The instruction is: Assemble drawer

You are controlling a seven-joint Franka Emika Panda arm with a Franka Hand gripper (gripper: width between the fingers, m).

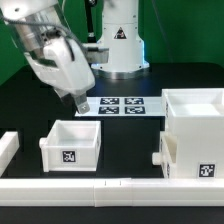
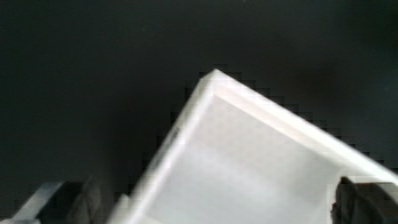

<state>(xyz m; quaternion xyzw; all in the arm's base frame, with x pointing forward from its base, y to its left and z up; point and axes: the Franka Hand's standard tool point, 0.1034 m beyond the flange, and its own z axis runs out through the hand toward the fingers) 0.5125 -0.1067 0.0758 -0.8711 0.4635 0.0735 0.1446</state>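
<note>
The exterior view sits low in front of the table point(image 1: 130, 130), close behind the long rail point(image 1: 60, 187) that fills its near edge. It faces across the dark surface toward the robot base point(image 1: 120, 45) at the back, looking slightly downward. The wrist view rides above the gripper point(image 1: 80, 104) and looks steeply down from very near, its two fingertips point(image 2: 48, 203) framing a blurred white corner point(image 2: 249, 150). Both views share the dark table. That corner belongs to the small open white bin.
</note>
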